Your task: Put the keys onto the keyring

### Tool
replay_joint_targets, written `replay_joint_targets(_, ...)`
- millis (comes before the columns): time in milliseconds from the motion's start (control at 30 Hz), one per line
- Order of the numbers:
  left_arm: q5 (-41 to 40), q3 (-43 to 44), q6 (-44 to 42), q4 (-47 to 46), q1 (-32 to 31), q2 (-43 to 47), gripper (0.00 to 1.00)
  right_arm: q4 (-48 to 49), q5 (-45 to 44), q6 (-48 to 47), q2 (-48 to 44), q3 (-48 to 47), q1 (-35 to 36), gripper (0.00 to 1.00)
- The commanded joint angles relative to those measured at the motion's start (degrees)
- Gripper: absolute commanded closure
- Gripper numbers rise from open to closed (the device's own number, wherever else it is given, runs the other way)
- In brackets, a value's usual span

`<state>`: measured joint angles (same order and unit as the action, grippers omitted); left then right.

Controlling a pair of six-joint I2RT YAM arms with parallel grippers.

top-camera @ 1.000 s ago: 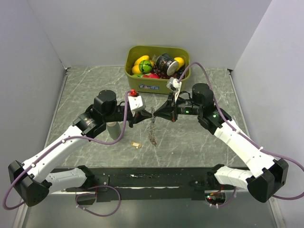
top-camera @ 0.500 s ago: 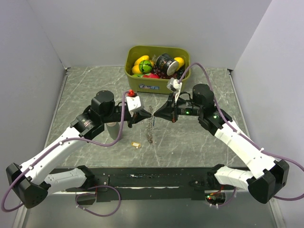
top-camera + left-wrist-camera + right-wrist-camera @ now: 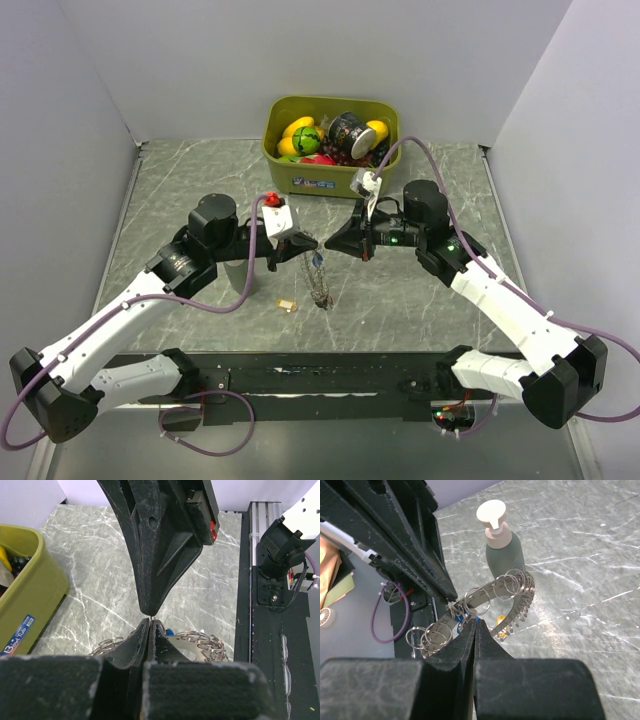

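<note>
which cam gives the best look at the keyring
The right wrist view: the keyring fills the middle, its curved metal band and many small rings sharp. The left wrist view shows only part of the keyring, low in frame; the top view shows the keyring as a small dangling cluster.

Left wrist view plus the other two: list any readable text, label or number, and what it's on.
"Tub": on the blue-and-white sticker on the bin wall, left wrist view; the part before it is uncertain and the smaller print is unreadable.
Same sticker, top view: too blurred to read.
Dark can in the bin: print too small to read.
Pump bottle: no text visible.
Nothing else is legible.
</note>
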<state>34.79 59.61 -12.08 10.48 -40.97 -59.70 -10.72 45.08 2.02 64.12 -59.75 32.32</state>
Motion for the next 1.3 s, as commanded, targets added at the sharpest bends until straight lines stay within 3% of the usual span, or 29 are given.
replay_joint_targets(0,1.95,-0.29,1.53,-6.08,-0.25,1.78,0.99,2.81,1.94,-0.09,-1.36,0.24,0.2,1.0)
replay_joint_targets(100,1.95,-0.55,1.7,-6.44,-0.25,1.78,0.99,3.25,1.85,0.18,-1.8,0.51,0.2,1.0)
replay_joint_targets(167,1.95,-0.73,1.62,-6.35,-0.25,1.69,0.99,3.43,1.42,0.35,-2.33,0.77,0.2,0.95)
replay_joint_targets(200,2.04,-0.64,1.53,-6.26,-0.25,1.78,0.99,3.51,1.07,0.18,-3.03,0.95,0.2,0.9)
replay_joint_targets(233,2.21,-0.73,1.53,-6.17,-0.25,1.78,0.99,3.95,0.63,0.26,-3.56,1.3,0.12,0.77)
replay_joint_targets(300,2.39,-0.9,1.44,-6.09,-0.25,1.78,0.99,4.04,-0.95,-0.26,-4.96,1.47,0.12,0.65)
replay_joint_targets(333,2.39,-0.9,1.44,-6.09,-0.25,1.78,0.99,4.22,-1.22,-0.44,-5.4,1.65,0.12,0.53)
replay_joint_targets(433,3.18,-1.17,1.62,-6.26,-0.16,1.96,0.99,4.39,-0.7,-1.49,-6.02,1.65,0.03,0.3)
replay_joint_targets(533,4.93,-1.34,1.35,-6.44,-0.25,2.31,0.99,5.01,1.58,-1.49,-5.93,2.0,-0.15,0.22)
replay_joint_targets(867,11.88,-4.5,-0.32,-11.52,-0.25,5.21,0.99,8.52,13.62,-2.64,-4.79,1.92,-1.47,0.33)
replay_joint_targets(1267,13.91,-3.63,1.62,-13.03,-0.25,5.12,0.99,10.54,20.4,0.7,-2.24,0.15,-1.38,0.45)
